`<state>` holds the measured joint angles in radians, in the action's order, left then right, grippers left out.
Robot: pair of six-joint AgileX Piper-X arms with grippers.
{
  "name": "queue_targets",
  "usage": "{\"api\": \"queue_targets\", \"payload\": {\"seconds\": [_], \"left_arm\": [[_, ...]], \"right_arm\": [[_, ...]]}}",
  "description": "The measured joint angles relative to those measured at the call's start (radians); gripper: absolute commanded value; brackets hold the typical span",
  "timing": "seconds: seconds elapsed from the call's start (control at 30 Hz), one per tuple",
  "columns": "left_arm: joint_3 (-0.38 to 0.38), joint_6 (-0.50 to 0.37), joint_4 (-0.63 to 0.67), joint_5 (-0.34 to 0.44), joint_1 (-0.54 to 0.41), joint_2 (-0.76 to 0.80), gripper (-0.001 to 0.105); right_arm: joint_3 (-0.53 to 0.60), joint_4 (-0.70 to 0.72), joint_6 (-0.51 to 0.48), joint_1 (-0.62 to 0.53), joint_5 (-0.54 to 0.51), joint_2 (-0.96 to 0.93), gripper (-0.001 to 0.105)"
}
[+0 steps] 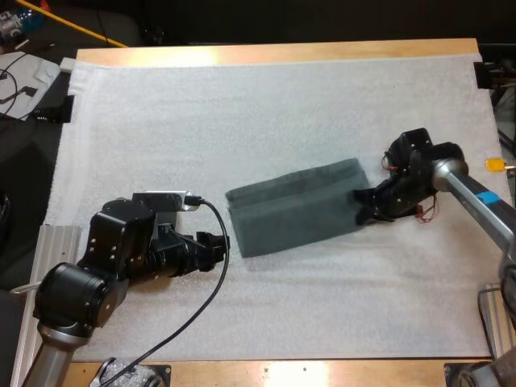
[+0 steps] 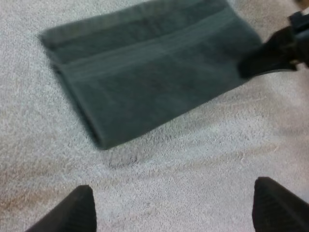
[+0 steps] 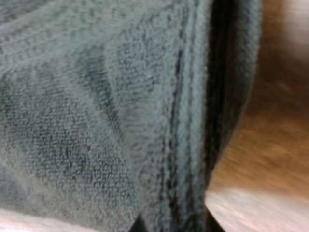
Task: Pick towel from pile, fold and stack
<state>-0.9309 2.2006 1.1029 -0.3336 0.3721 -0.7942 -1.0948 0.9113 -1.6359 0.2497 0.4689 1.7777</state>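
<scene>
Towel point(image 1: 294, 208) lies folded at the middle of the mat point(image 1: 242, 97). The right claw point(image 1: 360, 205) pinches its edge; the left claw point(image 1: 219, 246) gapes empty toward the mat's near left. Folding seems underway, and the next move likely drags the towel to the right.

It looked like a robotics lab: a left arm point(image 1: 85, 282) and right arm point(image 1: 476, 201) mounted at a wooden table point(image 1: 274, 53) bearing a white mat point(image 1: 266, 105).
</scene>
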Motion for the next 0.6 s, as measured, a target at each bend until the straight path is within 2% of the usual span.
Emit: {"api": "queue_targets", "payload": {"seconds": [0.23, 0.37, 0.4, 0.43, 0.6], "left_arm": [[0.0, -0.007, 0.002, -0.007, 0.0, 0.0, 0.065], [0.0, -0.009, 0.002, -0.012, 0.0, 0.0, 0.065], [0.0, -0.009, 0.002, -0.012, 0.0, 0.0, 0.065], [0.0, -0.009, 0.008, -0.015, 0.0, 0.0, 0.065], [0.0, -0.009, 0.01, -0.019, 0.0, 0.0, 0.065]], "right_arm": [[0.006, 0.131, -0.071, 0.0, -0.247, -0.146, 0.001], [0.006, 0.161, -0.083, 0.008, -0.386, -0.214, 0.001], [0.006, 0.162, -0.083, 0.008, -0.392, -0.217, 0.001], [0.006, 0.167, -0.083, 0.023, -0.476, -0.25, 0.0], [0.006, 0.177, -0.096, 0.07, -0.489, -0.269, 0.0]]}}
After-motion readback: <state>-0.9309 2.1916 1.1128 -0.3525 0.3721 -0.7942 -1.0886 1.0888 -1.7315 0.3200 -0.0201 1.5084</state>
